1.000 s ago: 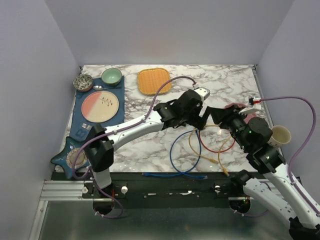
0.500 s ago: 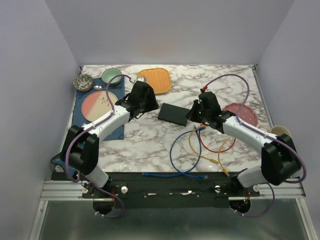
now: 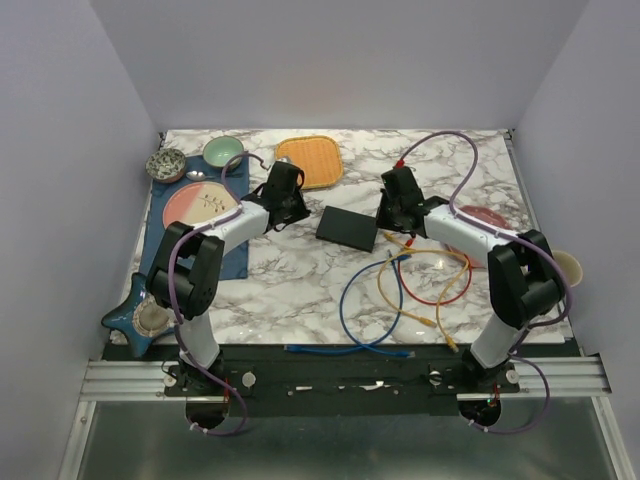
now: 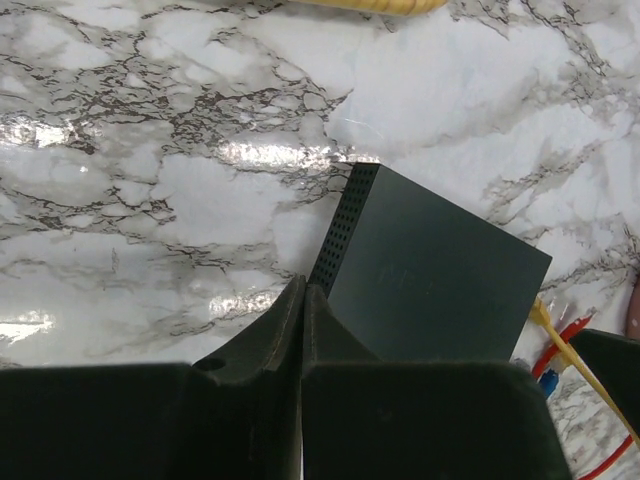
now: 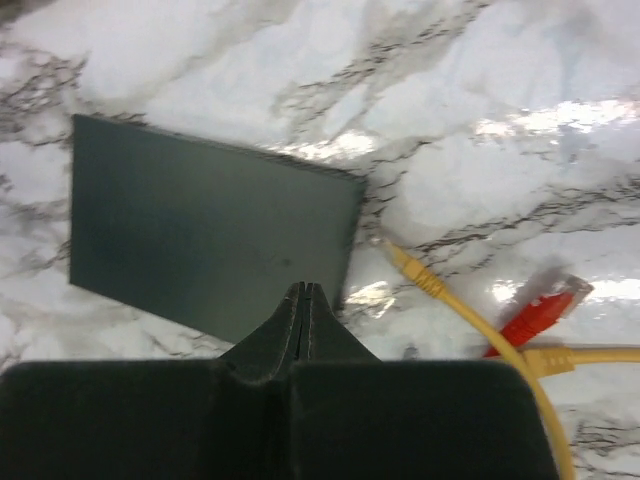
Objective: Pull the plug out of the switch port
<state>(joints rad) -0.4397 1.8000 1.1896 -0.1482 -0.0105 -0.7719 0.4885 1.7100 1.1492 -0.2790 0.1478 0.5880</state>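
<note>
The switch [image 3: 347, 228] is a flat black box lying on the marble, also seen in the left wrist view [image 4: 430, 270] and the right wrist view [image 5: 200, 225]. A yellow plug [image 5: 405, 262] lies on the table just off the switch's edge, with a small gap between them. A red plug [image 5: 562, 297] lies farther right. The sockets are not visible. My left gripper [image 3: 297, 212] [image 4: 303, 287] hovers left of the switch, shut and empty. My right gripper [image 3: 386, 220] [image 5: 303, 288] is at the switch's right end, shut on nothing.
Loose blue [image 3: 360, 300], red [image 3: 445, 290] and yellow [image 3: 400, 295] cables loop in front of the switch. An orange mat [image 3: 309, 162] lies behind it. A pink plate [image 3: 200, 210], bowls [image 3: 223, 152] and a blue placemat [image 3: 165, 255] fill the left; a reddish plate [image 3: 485, 216] and cup [image 3: 565, 266] sit right.
Both arms have come down toward the table, leaving the switch uncovered. Both grippers have closed from open to shut.
</note>
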